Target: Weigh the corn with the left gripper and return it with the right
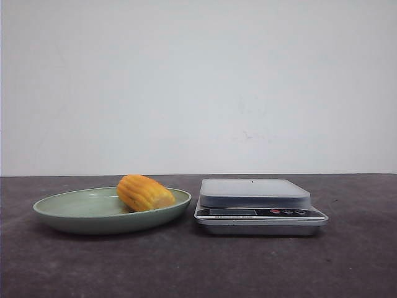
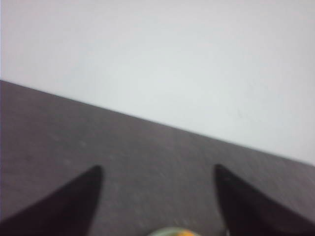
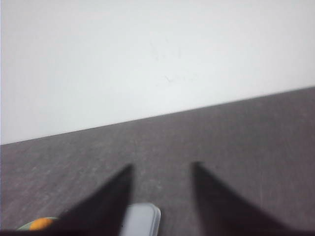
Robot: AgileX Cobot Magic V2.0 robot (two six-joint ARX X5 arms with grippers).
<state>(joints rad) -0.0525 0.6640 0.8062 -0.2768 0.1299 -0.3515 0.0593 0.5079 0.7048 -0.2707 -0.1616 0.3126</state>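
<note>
The corn (image 1: 145,193), a short yellow-orange cob piece, lies on the green plate (image 1: 74,214) at the left of the dark table. A silver kitchen scale (image 1: 255,203) stands just right of the plate, its platform bare. Neither arm shows in the front view. In the left wrist view my left gripper (image 2: 158,169) is open and empty above the table; a sliver of the plate and corn (image 2: 173,232) shows at the frame edge. In the right wrist view my right gripper (image 3: 163,166) is open and empty; a scale corner (image 3: 141,220) and a bit of corn (image 3: 40,224) show between and beside its fingers.
A plain white wall rises behind the table's far edge (image 1: 198,174). Dark table surface lies in front of the plate and scale and to the right of the scale.
</note>
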